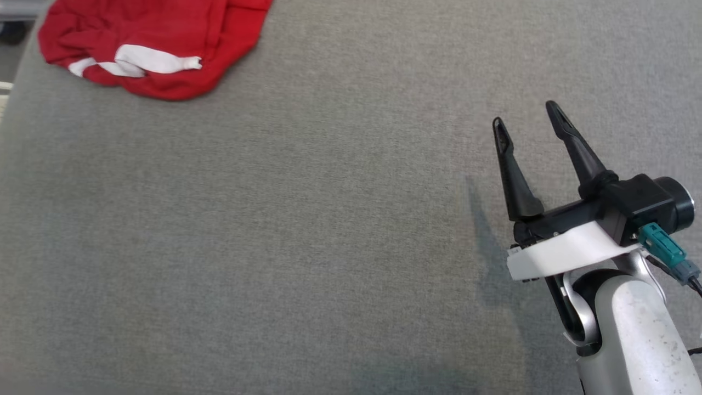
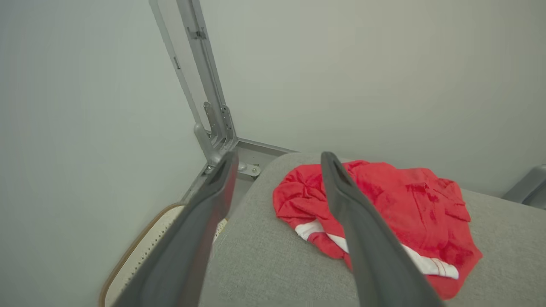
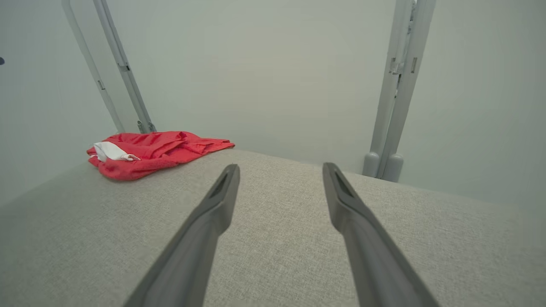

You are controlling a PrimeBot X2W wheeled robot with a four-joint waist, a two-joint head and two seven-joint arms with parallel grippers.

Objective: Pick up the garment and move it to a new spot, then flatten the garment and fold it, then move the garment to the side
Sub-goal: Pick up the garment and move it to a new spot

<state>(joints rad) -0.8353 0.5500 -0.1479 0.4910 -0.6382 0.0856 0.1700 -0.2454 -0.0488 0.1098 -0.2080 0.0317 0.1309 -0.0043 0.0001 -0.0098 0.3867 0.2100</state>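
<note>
The garment [image 1: 159,44] is a crumpled red piece with white trim, lying bunched at the far left corner of the grey table. In the left wrist view the garment [image 2: 405,204] lies just beyond my left gripper [image 2: 277,164], whose two dark fingers stand apart with nothing between them. My right gripper [image 1: 526,118] hovers over the table's right side, open and empty, far from the cloth. From the right wrist view the garment [image 3: 153,151] sits at the far left, well beyond the open right gripper [image 3: 279,170].
The grey fabric-covered table [image 1: 307,230] spans the head view. Pale walls with grey metal frame posts [image 3: 396,94] stand close behind it. A corner post and bracket [image 2: 213,111] rise by the table's left corner, with a brown-rimmed white object [image 2: 136,256] below the edge.
</note>
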